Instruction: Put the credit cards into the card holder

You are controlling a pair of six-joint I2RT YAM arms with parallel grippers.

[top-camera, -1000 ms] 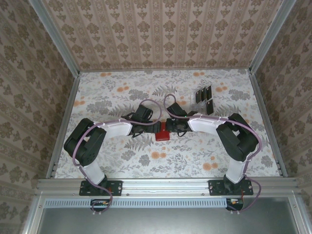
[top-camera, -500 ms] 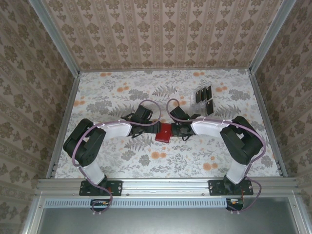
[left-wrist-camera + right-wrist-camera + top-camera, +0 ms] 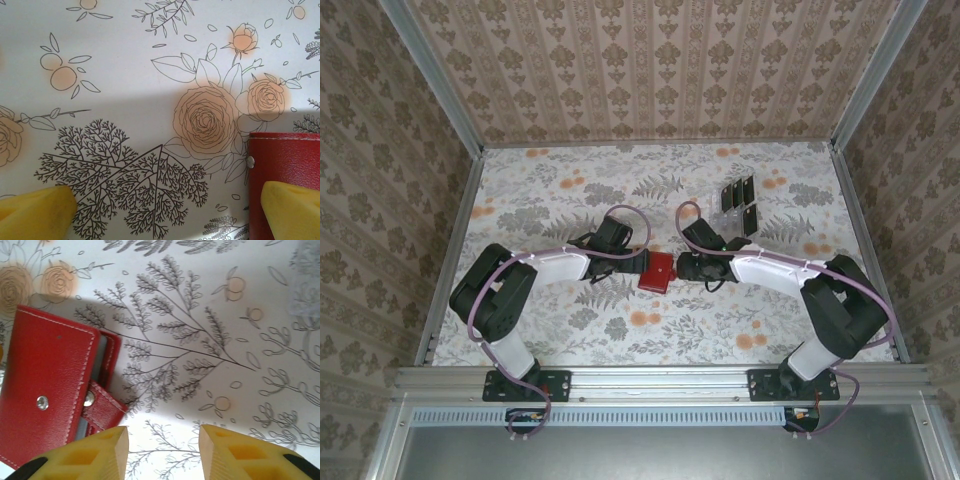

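Small red leather folding wallet (image 3: 656, 271) lies flat, tab unsnapped. Left gripper (image 3: 165, 210), spread wide, has one finger over it, probably steadying it; right gripper (image 3: 162, 450) hangs parted, empty.

The far-left corner and the whole near edge of the table (image 3: 550, 190) lie bare, with room for either arm. At the middle, the wallet (image 3: 655, 271) is hemmed in by the left gripper (image 3: 635, 265) and the right gripper (image 3: 682, 268). Toward the far-right corner stands a rack (image 3: 738, 205), seemingly holding cards (image 3: 745, 190). Walls (image 3: 650, 70) close three sides.
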